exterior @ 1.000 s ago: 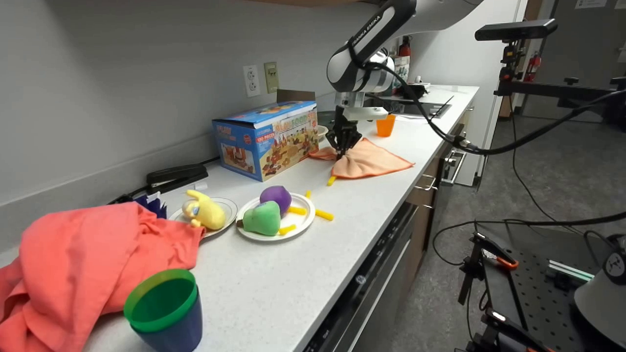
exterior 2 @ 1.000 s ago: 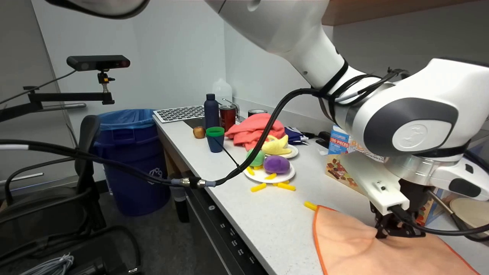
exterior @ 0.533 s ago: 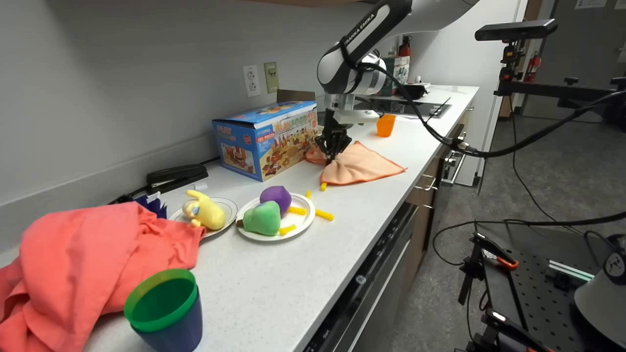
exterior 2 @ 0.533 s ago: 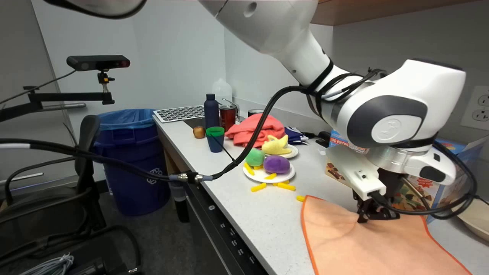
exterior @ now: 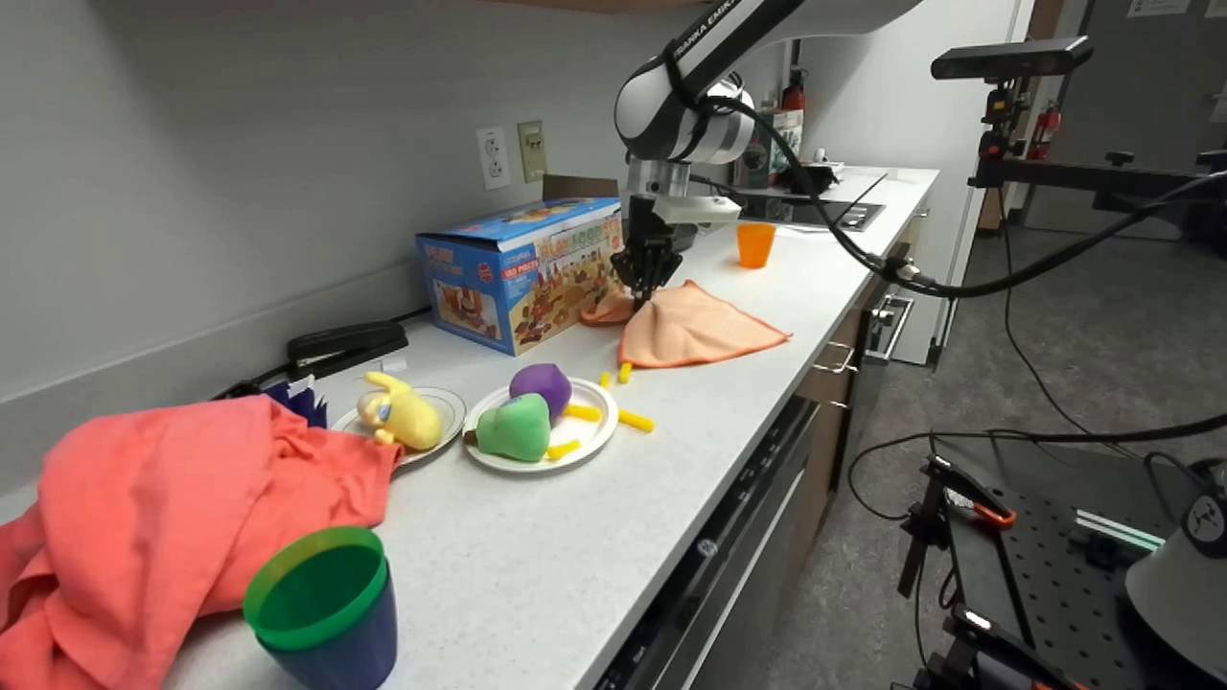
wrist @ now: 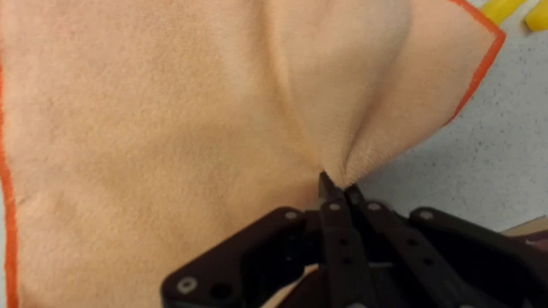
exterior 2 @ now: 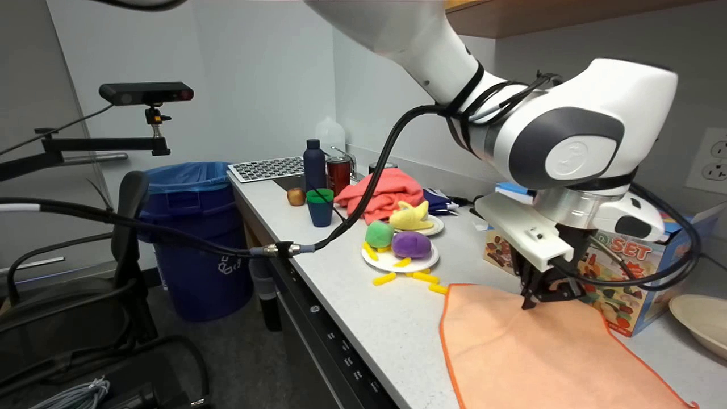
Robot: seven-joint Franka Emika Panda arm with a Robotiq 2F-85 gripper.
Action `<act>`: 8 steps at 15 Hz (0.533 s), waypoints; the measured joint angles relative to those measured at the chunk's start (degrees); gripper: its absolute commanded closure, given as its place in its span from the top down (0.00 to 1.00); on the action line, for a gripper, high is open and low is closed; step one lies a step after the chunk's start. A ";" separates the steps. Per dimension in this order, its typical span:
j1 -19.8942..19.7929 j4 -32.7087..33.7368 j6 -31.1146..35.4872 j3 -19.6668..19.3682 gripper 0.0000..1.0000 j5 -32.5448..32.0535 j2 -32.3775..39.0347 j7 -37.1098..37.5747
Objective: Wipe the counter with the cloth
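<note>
A: Landmark: blue cardboard box printed with toy food (exterior: pixel 522 278). Where's the cloth?

B: Soft peach fabric cloth with orange hem (exterior 2: pixel 528 358), spread along the box's long printed face, on the white speckled counter (exterior: pixel 498 556). Touching the box or just shy of it, can't tell.

A: And the hand?

B: Black two-fingered gripper (wrist: pixel 339 187), in front of that same face, fingers narrow, pinched on a fold of the cloth. Creases fan out from the grip.

A: Edges?

B: One hemmed corner points away from the box, at the counter's front edge; narrow strip of counter between. Near another corner, a short yellow stick (exterior: pixel 625 373) meets the hem; tucked under or not, can't tell.

A: Room to move?

B: Out from the box's short blue end, a broader stretch between the front edge and a round white plate (exterior: pixel 591 436) bearing a green pear-shaped toy (exterior: pixel 515 428) and a rounded purple toy (exterior: pixel 543 388). More yellow sticks (exterior: pixel 635 421) on and beside it. Off the box's opposite end: shallow cream bowl (exterior 2: pixel 701 321) near it, orange plastic cup (exterior: pixel 755 246) farther on, apart from the cloth.
</note>
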 measured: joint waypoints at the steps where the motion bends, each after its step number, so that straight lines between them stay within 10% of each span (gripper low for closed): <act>1: -0.30 -0.05 0.00 -0.48 0.01 0.03 -0.95 -0.44; 8: -2.22 -2.22 -0.58 -4.59 0.01 -0.13 -3.85 -0.91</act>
